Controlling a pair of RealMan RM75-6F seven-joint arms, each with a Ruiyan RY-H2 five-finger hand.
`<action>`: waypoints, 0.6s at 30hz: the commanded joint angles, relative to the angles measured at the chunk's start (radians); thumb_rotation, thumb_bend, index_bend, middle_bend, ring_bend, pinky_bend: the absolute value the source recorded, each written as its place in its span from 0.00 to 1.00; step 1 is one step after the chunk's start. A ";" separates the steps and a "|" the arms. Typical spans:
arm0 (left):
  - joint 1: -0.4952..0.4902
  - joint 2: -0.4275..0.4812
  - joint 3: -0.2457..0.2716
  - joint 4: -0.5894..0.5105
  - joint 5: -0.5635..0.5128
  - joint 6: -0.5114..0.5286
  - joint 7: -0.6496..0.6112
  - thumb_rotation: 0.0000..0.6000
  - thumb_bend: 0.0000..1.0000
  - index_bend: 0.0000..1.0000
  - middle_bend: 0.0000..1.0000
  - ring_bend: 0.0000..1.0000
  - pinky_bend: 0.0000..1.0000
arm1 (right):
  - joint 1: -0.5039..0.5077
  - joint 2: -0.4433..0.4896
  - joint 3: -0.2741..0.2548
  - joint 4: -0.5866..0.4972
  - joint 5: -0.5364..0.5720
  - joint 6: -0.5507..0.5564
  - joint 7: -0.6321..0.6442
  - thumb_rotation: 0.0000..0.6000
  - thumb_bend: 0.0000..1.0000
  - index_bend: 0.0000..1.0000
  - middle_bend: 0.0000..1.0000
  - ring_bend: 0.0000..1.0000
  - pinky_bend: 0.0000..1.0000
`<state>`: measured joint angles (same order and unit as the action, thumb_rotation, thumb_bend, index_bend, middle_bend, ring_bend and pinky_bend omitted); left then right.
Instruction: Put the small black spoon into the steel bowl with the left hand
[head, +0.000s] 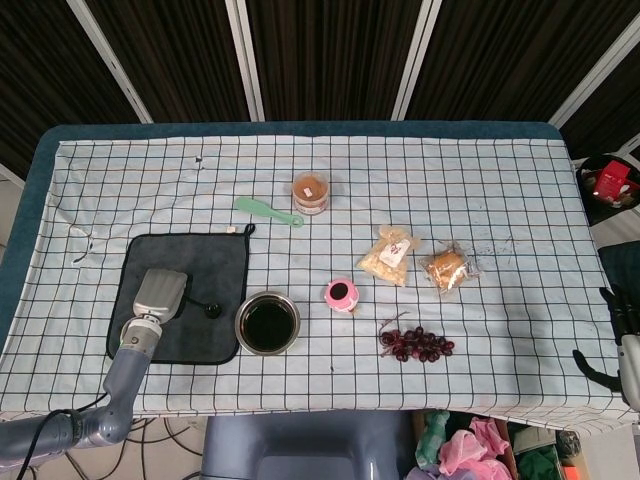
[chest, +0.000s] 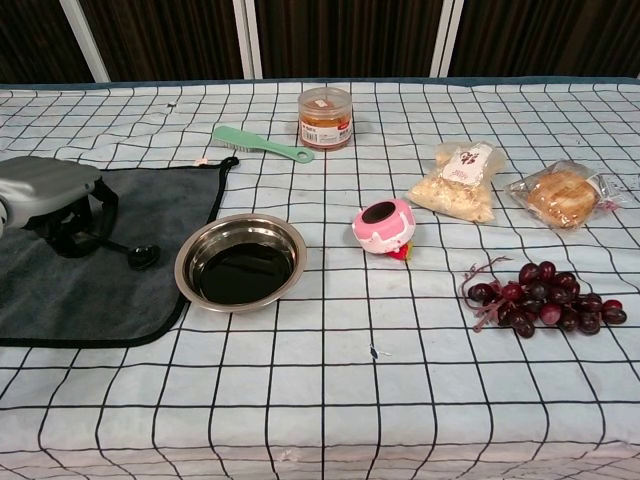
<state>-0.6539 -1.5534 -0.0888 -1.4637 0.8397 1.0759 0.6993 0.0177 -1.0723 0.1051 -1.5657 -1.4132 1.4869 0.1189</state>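
The small black spoon (chest: 138, 256) lies on a dark grey cloth (chest: 60, 300), its round end toward the steel bowl (chest: 240, 262) and a short gap from its rim. My left hand (chest: 55, 200) sits over the cloth, fingers curled down around the spoon's handle, which slopes up into them. In the head view the left hand (head: 160, 295) is left of the spoon (head: 207, 306) and the steel bowl (head: 267, 323). My right hand (head: 618, 335) shows only partly at the far right table edge, fingers apart and holding nothing.
A green brush (chest: 262, 145) and an orange-lidded jar (chest: 325, 117) stand behind the bowl. A pink cup (chest: 384, 227) is right of the bowl. Further right lie a snack bag (chest: 460, 181), wrapped bread (chest: 562, 197) and grapes (chest: 540, 298).
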 joint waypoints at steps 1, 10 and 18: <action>0.002 0.001 -0.001 -0.002 0.002 0.004 -0.002 1.00 0.45 0.62 0.89 0.87 0.76 | 0.000 0.000 0.000 0.000 0.000 0.000 0.000 1.00 0.23 0.00 0.01 0.10 0.22; 0.013 0.016 -0.015 -0.028 0.038 0.042 -0.034 1.00 0.47 0.64 0.90 0.87 0.76 | 0.000 0.000 0.000 -0.002 0.000 0.001 -0.001 1.00 0.23 0.00 0.01 0.10 0.22; 0.016 0.057 -0.035 -0.098 0.103 0.090 -0.053 1.00 0.48 0.65 0.90 0.88 0.76 | -0.001 0.002 0.000 -0.004 -0.001 0.004 -0.001 1.00 0.23 0.00 0.01 0.10 0.22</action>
<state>-0.6369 -1.5092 -0.1168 -1.5420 0.9225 1.1501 0.6481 0.0162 -1.0707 0.1052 -1.5698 -1.4142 1.4906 0.1183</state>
